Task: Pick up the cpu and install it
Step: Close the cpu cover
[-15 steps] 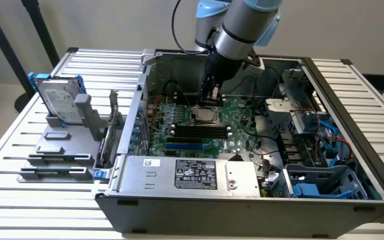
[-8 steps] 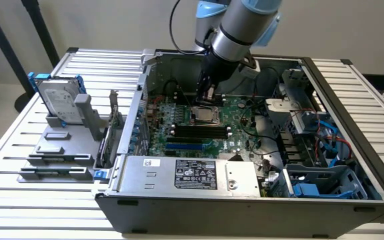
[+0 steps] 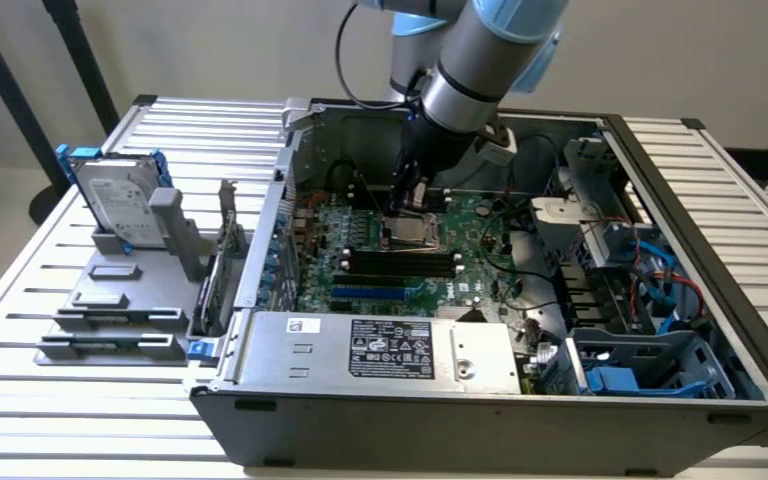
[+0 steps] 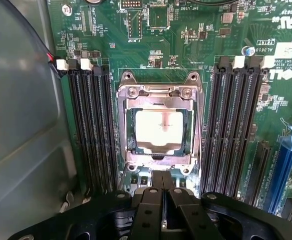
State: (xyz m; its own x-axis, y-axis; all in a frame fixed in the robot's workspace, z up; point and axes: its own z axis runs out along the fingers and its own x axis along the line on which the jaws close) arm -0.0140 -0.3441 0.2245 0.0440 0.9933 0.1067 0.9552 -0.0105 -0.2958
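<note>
Clenched gripper (image 4: 163,176) holds nothing, tips at the socket's edge.
The cpu (image 4: 159,131) lies flat in the motherboard socket (image 4: 158,92), just ahead of the closed fingertips (square, so no long axis to match).

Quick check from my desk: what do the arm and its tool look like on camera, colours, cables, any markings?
The arm is a round silver-grey tube with light blue joint caps. A black cable loops beside it. The tool is matt black: two narrow fingers on black link bars with round pins. I can make out no markings on either.
</note>
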